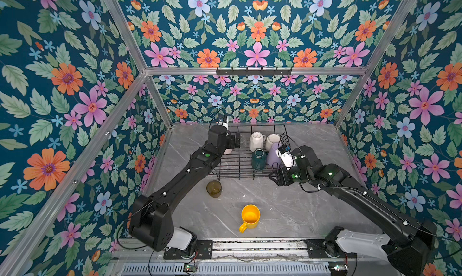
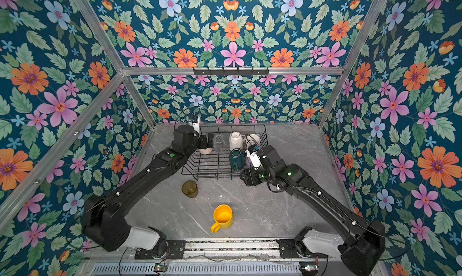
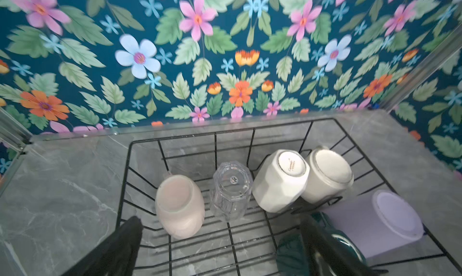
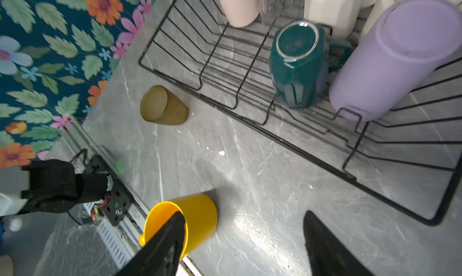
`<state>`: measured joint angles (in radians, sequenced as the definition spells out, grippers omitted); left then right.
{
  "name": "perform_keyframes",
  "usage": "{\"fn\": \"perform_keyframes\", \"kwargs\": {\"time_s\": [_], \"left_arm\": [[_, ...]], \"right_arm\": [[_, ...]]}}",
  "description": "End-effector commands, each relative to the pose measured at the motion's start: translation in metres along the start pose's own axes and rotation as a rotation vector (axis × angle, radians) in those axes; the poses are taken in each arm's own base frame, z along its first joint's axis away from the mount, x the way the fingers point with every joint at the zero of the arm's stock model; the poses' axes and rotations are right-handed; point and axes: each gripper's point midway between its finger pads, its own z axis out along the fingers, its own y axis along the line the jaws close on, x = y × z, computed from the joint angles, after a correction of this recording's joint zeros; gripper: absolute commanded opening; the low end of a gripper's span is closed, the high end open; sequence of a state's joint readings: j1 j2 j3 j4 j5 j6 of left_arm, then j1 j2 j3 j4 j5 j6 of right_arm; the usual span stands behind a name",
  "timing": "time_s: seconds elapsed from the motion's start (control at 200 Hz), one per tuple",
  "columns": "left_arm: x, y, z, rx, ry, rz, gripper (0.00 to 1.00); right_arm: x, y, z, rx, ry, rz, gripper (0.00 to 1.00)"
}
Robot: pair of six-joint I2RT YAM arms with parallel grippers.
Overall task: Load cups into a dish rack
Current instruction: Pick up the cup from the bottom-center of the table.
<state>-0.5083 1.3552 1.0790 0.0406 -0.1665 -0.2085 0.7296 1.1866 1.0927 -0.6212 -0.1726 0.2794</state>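
Yellow mug [image 1: 250, 217] stood outside the dish rack [image 1: 233, 172]. Left end effector [image 3: 220, 224], right end effector [image 4: 244, 214] gaped empty. Off-centre pinch could topple it.

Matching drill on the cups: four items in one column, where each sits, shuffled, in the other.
1 yellow mug
2 olive tumbler
3 dark green mug
4 clear glass

A upside down in the dish rack, beside the lilac tumbler
B upright on the table, just outside the rack
C in the rack, between pale pink mug and white mug
D upright on the table, far from the rack

Pairs: 1-D, 2-B, 3-A, 4-C
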Motion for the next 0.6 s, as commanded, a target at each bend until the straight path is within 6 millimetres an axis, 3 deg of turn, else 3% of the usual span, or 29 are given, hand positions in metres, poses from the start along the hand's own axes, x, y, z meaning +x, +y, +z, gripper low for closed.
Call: {"fn": "perform_keyframes", "kwargs": {"time_s": [0.0,0.28,0.595], "left_arm": [[-0.032,0.01,-0.032,0.011,-0.233,-0.125,0.99],[-0.006,0.061,-0.096,-0.125,-0.353,-0.274,0.99],[0.005,0.089,-0.126,-0.215,-0.385,-0.308,0.99]], "right_arm": [[0.021,0.008,0.01,0.037,0.064,-0.021,0.75],[0.072,0.028,0.048,0.046,0.241,-0.042,0.66],[0.102,0.049,0.072,0.048,0.342,-0.079,0.62]]}}
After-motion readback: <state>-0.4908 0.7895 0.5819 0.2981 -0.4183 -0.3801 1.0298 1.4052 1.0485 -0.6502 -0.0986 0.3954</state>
